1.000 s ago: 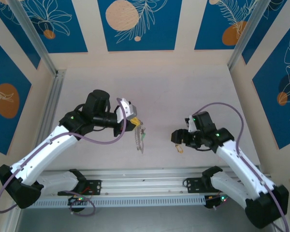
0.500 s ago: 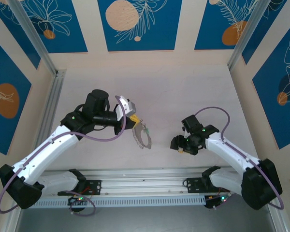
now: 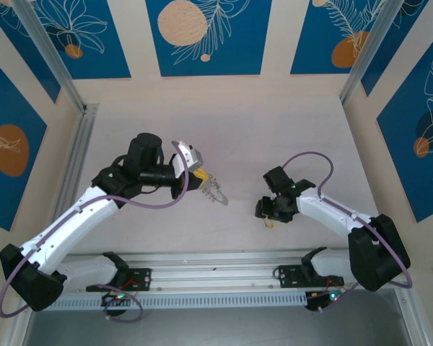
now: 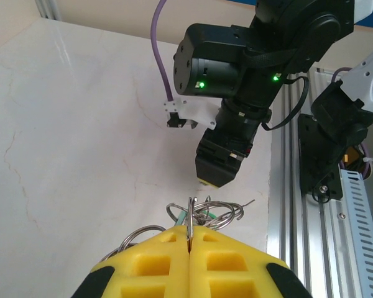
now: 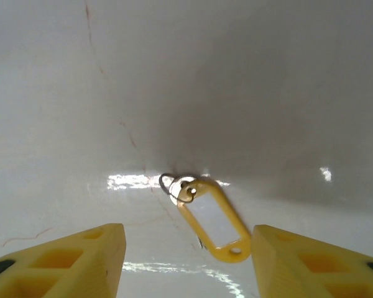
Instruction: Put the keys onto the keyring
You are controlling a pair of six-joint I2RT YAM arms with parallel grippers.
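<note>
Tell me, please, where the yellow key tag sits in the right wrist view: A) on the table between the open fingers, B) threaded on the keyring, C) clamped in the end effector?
A: the yellow key tag lies on the table between the right end effector's open fingers.

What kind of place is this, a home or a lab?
Probably a robot lab's enclosed test cell: the left arm and right arm bolted to an aluminium rail, a pale table, and blue leaf-print panels walling it in.

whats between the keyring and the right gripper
Nothing but bare table between the keyring and the right gripper, clearest in the top view.
</note>
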